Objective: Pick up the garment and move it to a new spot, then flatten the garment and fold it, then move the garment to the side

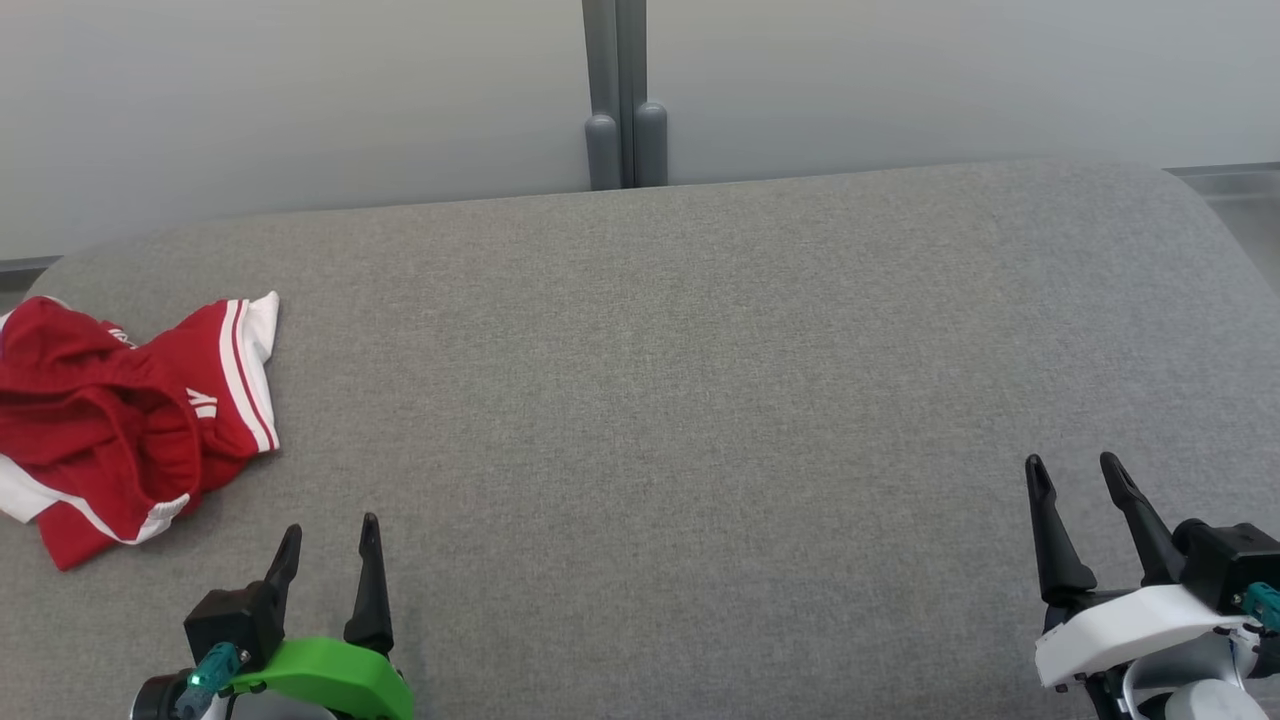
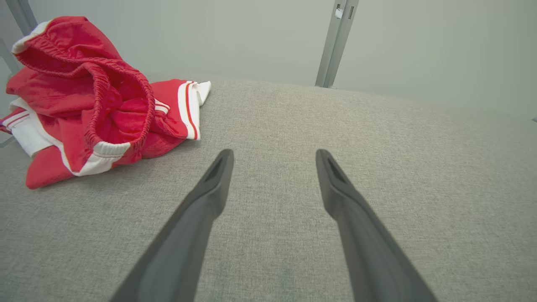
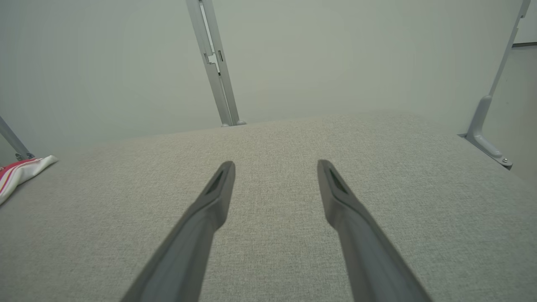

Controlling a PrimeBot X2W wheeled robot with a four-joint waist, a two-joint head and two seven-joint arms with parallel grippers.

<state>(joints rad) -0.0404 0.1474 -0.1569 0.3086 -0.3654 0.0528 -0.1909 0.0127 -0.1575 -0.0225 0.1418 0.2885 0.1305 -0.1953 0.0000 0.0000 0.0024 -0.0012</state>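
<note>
The grey fabric desk is carrying a crumpled red-and-white garment, seemingly shorts, which is lying at the desk's left edge. The left gripper is hovering over the desk's near-left part and the right gripper over its near-right part, both holding their jaws apart and empty.

The red garment runs off the head view's left edge, so its full outline cannot be told. Its white marking (beside the striped hem) is too small to read. The right wrist view's left edge cuts it to 1 striped corner.
</note>
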